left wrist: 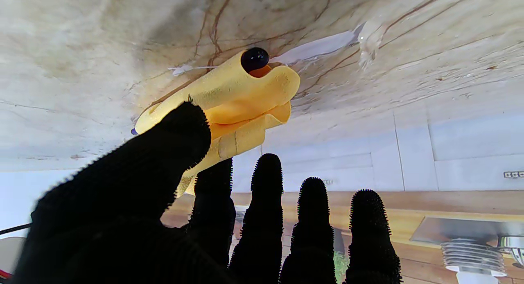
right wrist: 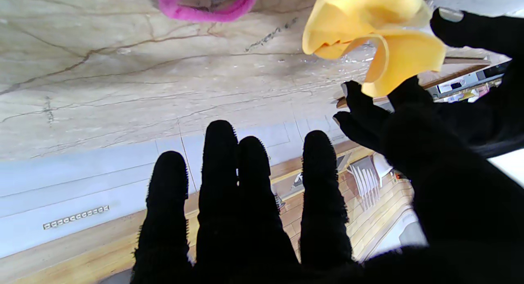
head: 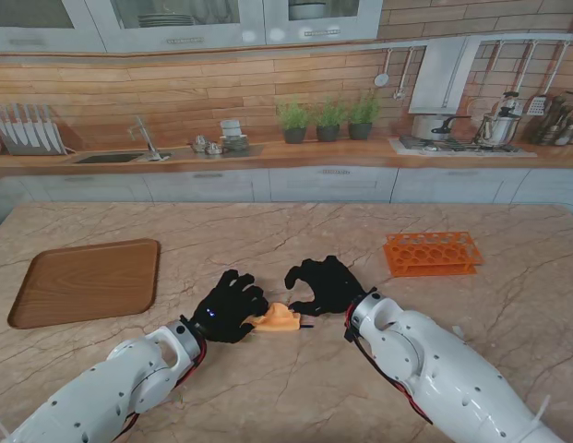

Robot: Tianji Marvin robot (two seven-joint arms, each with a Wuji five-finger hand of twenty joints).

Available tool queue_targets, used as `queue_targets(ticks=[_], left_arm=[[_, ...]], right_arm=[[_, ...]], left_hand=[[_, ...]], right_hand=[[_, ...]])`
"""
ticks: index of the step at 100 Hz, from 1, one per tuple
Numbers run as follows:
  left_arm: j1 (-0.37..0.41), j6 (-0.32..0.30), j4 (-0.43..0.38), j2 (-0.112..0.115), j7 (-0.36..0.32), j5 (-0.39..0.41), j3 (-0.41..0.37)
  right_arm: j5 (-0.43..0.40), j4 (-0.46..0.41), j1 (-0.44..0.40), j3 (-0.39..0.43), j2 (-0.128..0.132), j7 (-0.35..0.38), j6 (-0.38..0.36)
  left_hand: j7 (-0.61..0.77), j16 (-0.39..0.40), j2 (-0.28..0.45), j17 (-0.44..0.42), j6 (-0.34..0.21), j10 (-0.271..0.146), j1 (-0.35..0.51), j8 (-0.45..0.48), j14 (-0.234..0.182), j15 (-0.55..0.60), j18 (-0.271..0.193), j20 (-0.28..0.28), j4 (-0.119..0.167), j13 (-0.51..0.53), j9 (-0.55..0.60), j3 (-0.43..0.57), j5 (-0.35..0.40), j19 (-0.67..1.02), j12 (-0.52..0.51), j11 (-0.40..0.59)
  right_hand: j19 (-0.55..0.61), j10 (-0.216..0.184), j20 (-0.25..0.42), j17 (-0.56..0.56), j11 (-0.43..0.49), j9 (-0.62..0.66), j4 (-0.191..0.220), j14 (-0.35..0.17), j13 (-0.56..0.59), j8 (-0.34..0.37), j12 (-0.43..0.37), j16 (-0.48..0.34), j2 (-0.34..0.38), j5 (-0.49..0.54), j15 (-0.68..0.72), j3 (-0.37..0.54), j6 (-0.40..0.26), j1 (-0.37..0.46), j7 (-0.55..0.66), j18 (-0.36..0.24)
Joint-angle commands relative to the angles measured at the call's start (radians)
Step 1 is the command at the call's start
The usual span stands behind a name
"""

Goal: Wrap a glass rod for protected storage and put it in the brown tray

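— Two black-gloved hands meet near the middle of the veined beige marble table in the stand's view. What sits between them?

— A crumpled yellow-orange cloth, lying on the marble. The left hand rests on the cloth's left end, thumb pressing on it. The right hand sits just to the right of the cloth, fingers arched and slightly apart, holding nothing that I can make out. A thin dark tip pokes out at the cloth's right edge.

— And the flat brown wooden tray?

— Far to the left, well apart from both hands, with nothing on it. An orange plastic rack with round holes stands to the right, farther from me.

— What does the left wrist camera add?

— The cloth is rolled loosely round the dark glass rod, whose rounded end peeks from the open fold. The thumb presses on the cloth; the other four fingers are straight and apart. Whether the index finger touches the cloth from the other side I cannot tell.

— And the right wrist camera?

— Four fingers reach out straight, two pressed together, touching nothing. The cloth lies beyond the thumb, with the left hand against it. A pink fuzzy ring shows at the top edge of this view.
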Motion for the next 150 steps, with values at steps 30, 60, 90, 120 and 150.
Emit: queue_targets(ticks=[30,60,90,120,150], left_arm=[[0.033,-0.010,-0.030,0.014,-0.018,0.033,-0.023],[0.050,-0.035,-0.050,0.020,-0.055,0.038,-0.033],[0.073,-0.046,-0.068,0.025,-0.068,0.054,-0.061],[0.101,-0.079,-0.100,0.033,-0.110,0.075,-0.101],[0.132,-0.094,-0.136,0.038,-0.110,0.108,-0.146]], right_arm=[[0.037,0.009,0.019,-0.014,-0.022,-0.013,0.038],[0.044,0.063,0.079,-0.086,-0.032,-0.021,0.064],[0.040,0.090,0.121,-0.155,-0.027,0.015,0.038],[-0.048,0.096,0.133,-0.166,-0.013,-0.045,-0.063],[-0.089,0.074,0.123,-0.154,-0.002,-0.050,-0.073]], left_hand=[[-0.030,0.005,0.039,-0.008,-0.059,-0.004,0.050,-0.061,-0.016,0.003,-0.003,-0.012,-0.031,0.006,-0.019,-0.030,0.067,-0.010,-0.004,-0.009],[-0.020,0.000,0.045,-0.012,-0.124,-0.002,0.043,-0.070,-0.015,-0.003,0.001,-0.015,-0.036,0.002,-0.012,-0.050,0.116,-0.024,-0.009,-0.015],[-0.016,-0.004,0.057,-0.011,-0.136,0.002,0.048,-0.073,-0.013,-0.010,0.002,-0.016,-0.038,0.003,0.003,-0.065,0.142,-0.032,-0.015,-0.027],[-0.033,-0.017,0.060,-0.015,-0.154,0.011,-0.004,-0.088,-0.009,-0.038,0.010,-0.019,-0.039,-0.002,0.006,-0.117,0.177,-0.080,-0.026,-0.057],[-0.073,-0.017,0.082,-0.013,-0.122,0.014,0.013,-0.090,-0.010,-0.045,0.010,0.003,-0.020,-0.004,-0.011,-0.135,0.157,-0.101,-0.028,-0.077]], right_hand=[[0.014,0.009,0.027,0.014,0.022,0.026,-0.066,0.011,0.022,-0.171,0.009,0.008,0.098,0.064,0.030,-0.082,-0.078,0.221,0.205,0.008],[0.040,0.032,0.007,0.017,0.021,0.053,-0.077,0.042,0.038,-0.168,0.010,0.000,-0.045,0.124,0.038,0.018,-0.072,0.152,0.237,0.035],[0.044,0.032,-0.002,0.015,0.019,0.046,-0.091,0.041,0.034,-0.153,0.010,-0.003,-0.101,0.120,0.034,0.080,-0.077,0.158,0.220,0.036],[0.037,0.010,-0.011,0.002,0.008,0.036,-0.111,0.021,0.011,-0.141,0.006,-0.001,-0.094,0.243,0.028,0.101,-0.301,0.222,0.216,0.024],[0.038,0.016,-0.010,-0.012,0.002,0.019,-0.108,0.026,-0.008,-0.181,0.004,-0.002,-0.099,0.279,0.029,0.097,-0.216,0.196,0.202,0.026]])
